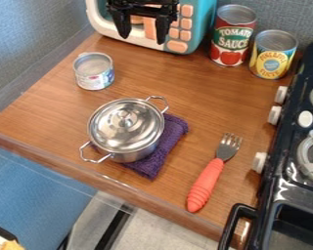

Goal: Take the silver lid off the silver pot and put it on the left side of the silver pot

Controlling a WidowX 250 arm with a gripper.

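Lifting the lid looks like the first job, since the round, shiny silver metal lid (pixel 112 128) is seated on the silver metal pot (pixel 136 156), with its small knob (pixel 125 115) standing up near the middle. The pot rests on a folded purple cloth (pixel 176 129) on the brown wooden tabletop (pixel 201 105), one wire loop handle toward the upper right and the other toward the lower left. At the top of the view, in front of the teal and white toy microwave (pixel 203 15), hangs the black two-finger hand (pixel 143 29), its fingers spread apart with nothing between them. The lid should prove light but stiff, thin metal that won't give under a squeeze, and the polish probably makes it slippery. The knob is the place to take hold: come straight down over it, close on both sides, and go up level. A pinch that is too high could slide off, and an off-centre pull might tip the lid or drag the pot, as the cloth beneath could shift. For setting down, the wood to the pot's left in the view would suit, keeping the lid below the short, pale-labelled tin can (pixel 94 73) that stands up that way.
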